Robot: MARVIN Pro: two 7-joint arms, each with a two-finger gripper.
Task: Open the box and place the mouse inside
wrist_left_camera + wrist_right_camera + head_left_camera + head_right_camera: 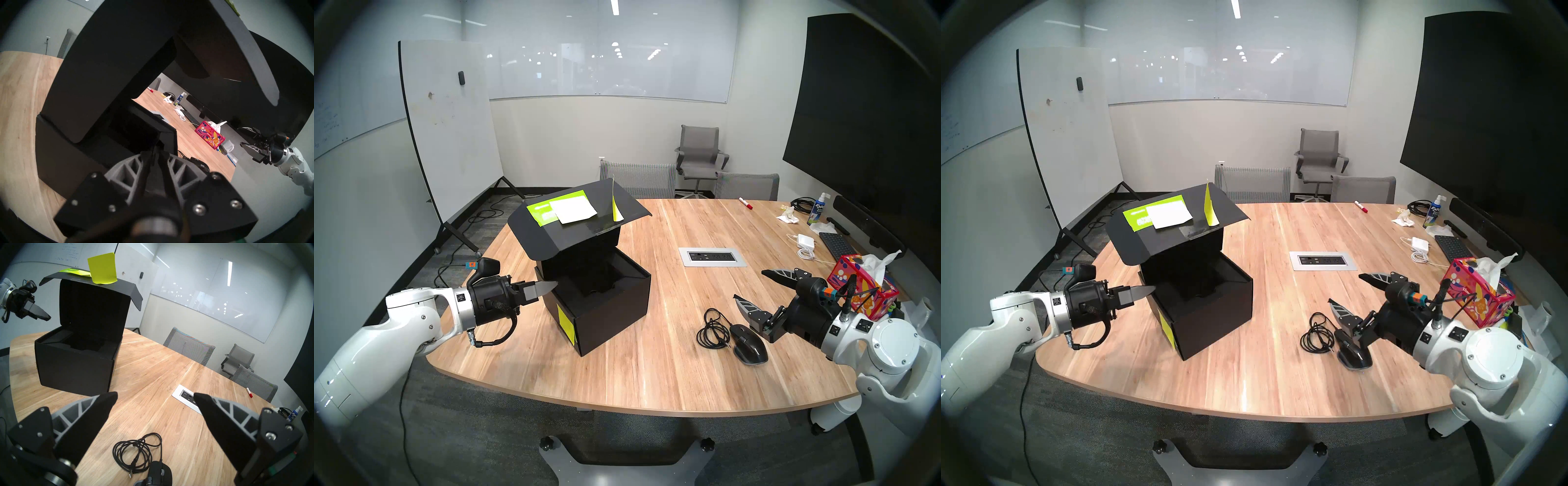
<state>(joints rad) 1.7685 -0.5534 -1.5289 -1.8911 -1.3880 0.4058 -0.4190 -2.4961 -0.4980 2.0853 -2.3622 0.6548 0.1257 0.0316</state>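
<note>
The black box (612,322) stands on the left half of the wooden table (653,366). Its flap lid (582,234) is raised, carrying a green label, white paper and a yellow sticky note. The black recessed insert (81,344) shows inside. My left gripper (551,286) is shut and empty, its tip at the box's left rim under the lid flap; it also shows in the left wrist view (155,152). The black mouse (750,344) lies on the table with its coiled cable (714,329). My right gripper (751,285) is open high above the table.
A red floral tissue box (860,288) stands right behind my right wrist. A power outlet panel (712,257) is set in the table's middle. A white adapter (804,241), keyboard (836,244), spray bottle (818,208) and red marker (745,203) lie at the far right.
</note>
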